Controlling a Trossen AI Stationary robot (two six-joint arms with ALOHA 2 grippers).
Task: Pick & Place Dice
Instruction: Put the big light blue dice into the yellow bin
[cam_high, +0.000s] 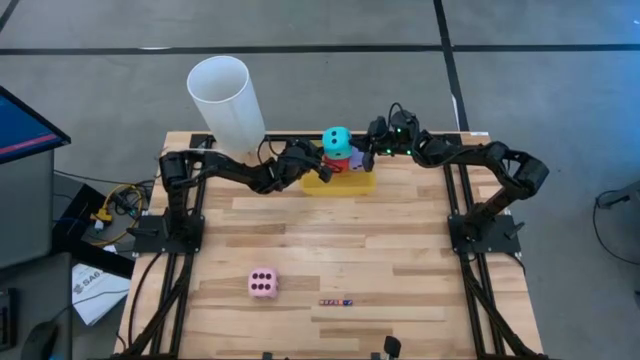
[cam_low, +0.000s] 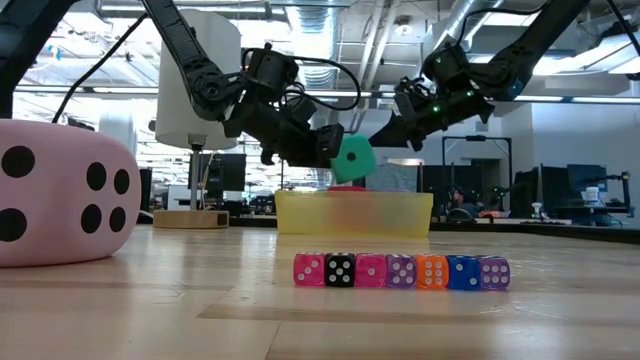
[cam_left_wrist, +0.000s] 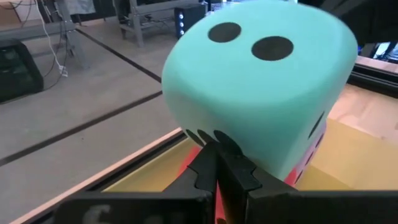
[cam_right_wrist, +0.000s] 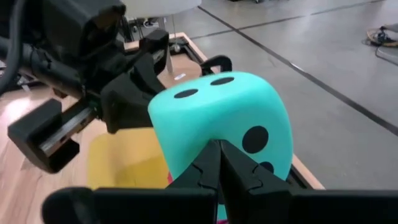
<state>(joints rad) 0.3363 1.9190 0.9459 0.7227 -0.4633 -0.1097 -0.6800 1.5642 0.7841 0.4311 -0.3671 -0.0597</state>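
The cyan die (cam_high: 337, 139) sits atop the red die (cam_high: 331, 166) and purple die (cam_high: 351, 156) in the yellow tray (cam_high: 340, 184) at the far edge. Both grippers, left (cam_high: 314, 160) and right (cam_high: 366, 152), flank it with fingers clenched on nothing. A nudge could topple it off the table. The pink die (cam_high: 263, 283) waits near the front.

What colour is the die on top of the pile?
Cyan die with black pips, clearest in the right wrist view.
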